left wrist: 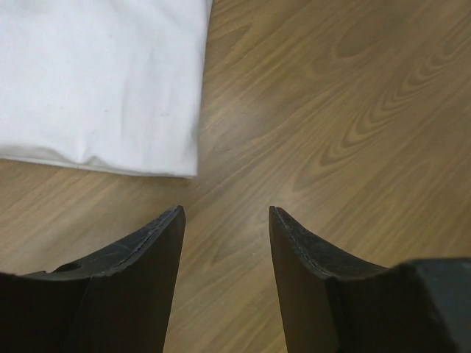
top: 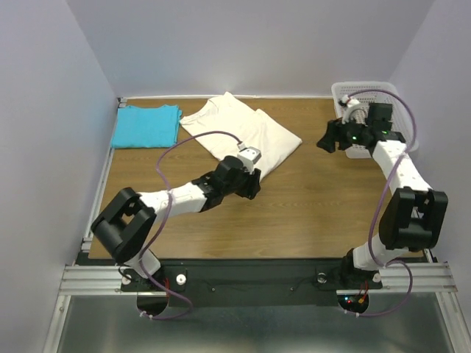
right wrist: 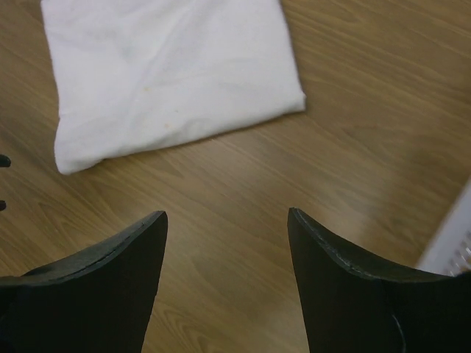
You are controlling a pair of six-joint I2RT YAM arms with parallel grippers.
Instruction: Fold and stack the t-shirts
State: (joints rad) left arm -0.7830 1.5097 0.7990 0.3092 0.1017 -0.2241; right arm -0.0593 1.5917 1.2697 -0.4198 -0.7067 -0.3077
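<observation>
Turquoise shirt: it lies in the far-left corner of the tabletop, already a neat folded rectangle. Its long axis runs left to right, square with the back edge.
Cream shirt: it lies in the middle of the far half, close to the turquoise one but apart from it, and looks partly folded.
Cream shirt, direction: its long axis runs on a slant from far-left to near-right. The sleeve end seems to point toward the far left.
Handling: both are likely light, limp cotton that sags and drags rather than holding shape. They are not fragile, and layers may slide over each other.
Where to hold: pinching through all layers at a corner or along an edge seems best; the near corner is closest.
Left jaws: open and empty, low over bare wood just short of the cream shirt's near corner.
Right jaws: open and empty, over bare wood, well apart from the cream shirt's right edge.
Basket: white mesh, in the far-right corner beside the right arm.
</observation>
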